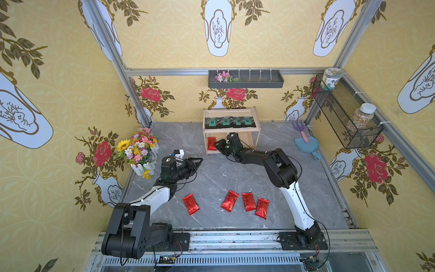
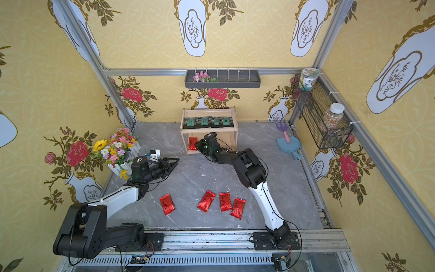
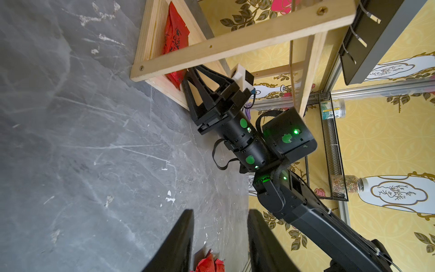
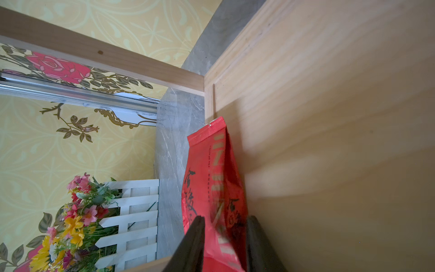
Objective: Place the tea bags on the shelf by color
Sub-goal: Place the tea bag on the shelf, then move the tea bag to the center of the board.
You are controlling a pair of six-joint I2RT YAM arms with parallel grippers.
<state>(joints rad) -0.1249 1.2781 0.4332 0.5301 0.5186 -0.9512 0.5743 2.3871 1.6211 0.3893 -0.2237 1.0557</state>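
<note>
Plainly the step in hand is setting the first red packet on the lower tier. At left, the left gripper [image 1: 200,161] hangs over the table [image 1: 315,193] by the flowers [image 1: 137,148], its jaws parted and holding nothing (the left wrist view shows bare stone between them).

Nearer the front edge lie four red ones not yet shelved. There is a lone packet [image 1: 191,204], its far end leaning left, then three packets [image 1: 249,201] side by side. All have long axes roughly front to back, fanned a little.

Further back stands the shelf [image 1: 231,130]. Four sachets [image 1: 229,122] fill its upper tier in a row, so the black colour looks done. On the lower tier, at its left end just beside the side wall, sits the shelf packet [image 1: 211,143]. Its long axis runs front to back. The far short end points into the rear corner, and the near end lies between the jaws of the right gripper [image 4: 226,219], which reaches in from the front.

Whether those jaws pinch the foil or stand free of it I cannot tell, nor whether the packet lies flat or leans on the wall. Next, I judge, the right gripper needs to spread clear of the foil. It should then draw straight out under the top rail without dragging the packet askew, leaving room to its right for four more laid the same way.
</note>
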